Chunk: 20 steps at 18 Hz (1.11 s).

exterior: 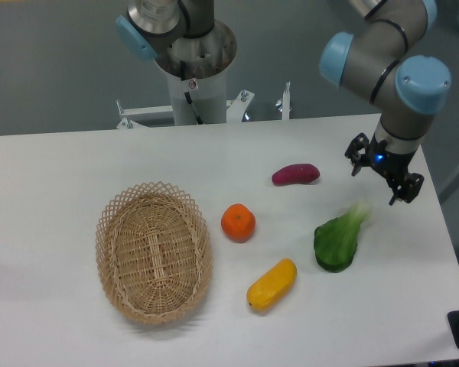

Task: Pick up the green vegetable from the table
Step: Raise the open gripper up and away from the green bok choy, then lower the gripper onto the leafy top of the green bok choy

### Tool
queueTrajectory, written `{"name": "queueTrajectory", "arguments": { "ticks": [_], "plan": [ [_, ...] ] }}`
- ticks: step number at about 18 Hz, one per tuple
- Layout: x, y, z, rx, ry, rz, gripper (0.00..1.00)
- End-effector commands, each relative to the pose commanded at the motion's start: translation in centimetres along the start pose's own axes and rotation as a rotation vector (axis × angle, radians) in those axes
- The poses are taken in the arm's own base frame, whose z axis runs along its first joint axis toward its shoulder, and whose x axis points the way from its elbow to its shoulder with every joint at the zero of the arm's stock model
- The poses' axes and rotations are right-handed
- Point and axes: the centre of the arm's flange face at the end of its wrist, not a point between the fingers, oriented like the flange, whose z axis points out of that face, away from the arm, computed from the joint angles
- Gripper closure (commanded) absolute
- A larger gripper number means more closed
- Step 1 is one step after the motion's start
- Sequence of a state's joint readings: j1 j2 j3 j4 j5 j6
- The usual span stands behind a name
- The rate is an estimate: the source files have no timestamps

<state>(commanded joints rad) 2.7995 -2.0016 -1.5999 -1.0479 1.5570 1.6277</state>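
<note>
The green vegetable [338, 240] lies on the white table [53, 176] at the right. Its dark leafy end points toward the front and its pale stem points back right. My gripper [382, 180] hangs above the table just behind and to the right of the stem tip. It is open and holds nothing. Its two dark fingers stand apart, one at the left and one at the lower right.
A purple eggplant-like piece [295, 174] lies left of the gripper. An orange [238, 222] and a yellow oblong vegetable [271, 284] lie left of the green one. A wicker basket [154, 251] stands at the left. The table's right edge is close.
</note>
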Motion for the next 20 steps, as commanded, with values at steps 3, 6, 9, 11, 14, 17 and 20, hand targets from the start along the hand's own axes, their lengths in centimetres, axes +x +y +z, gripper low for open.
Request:
{"name": "queueTrajectory", "arguments": {
  "ticks": [3, 6, 9, 11, 14, 17, 20],
  "plan": [
    [0.4, -0.1, 1.1, 0.002, -0.002, -0.022, 0.00],
    [1.1, -0.9, 2.2, 0.003, 0.014, -0.011, 0.00],
    [1.2, -1.8, 4.4, -0.011, -0.024, 0.015, 0.00],
    [2.0, -1.6, 5.4, -0.047, -0.020, 0.021, 0.00],
    [1.7, -1.5, 6.6, -0.057, -0.034, 0.018, 0.00],
    [1.9, -1.5, 7.2, -0.068, -0.043, 0.023, 0.00],
    [2.8, -1.3, 8.5, -0.087, -0.044, 0.023, 0.00]
  ]
}}
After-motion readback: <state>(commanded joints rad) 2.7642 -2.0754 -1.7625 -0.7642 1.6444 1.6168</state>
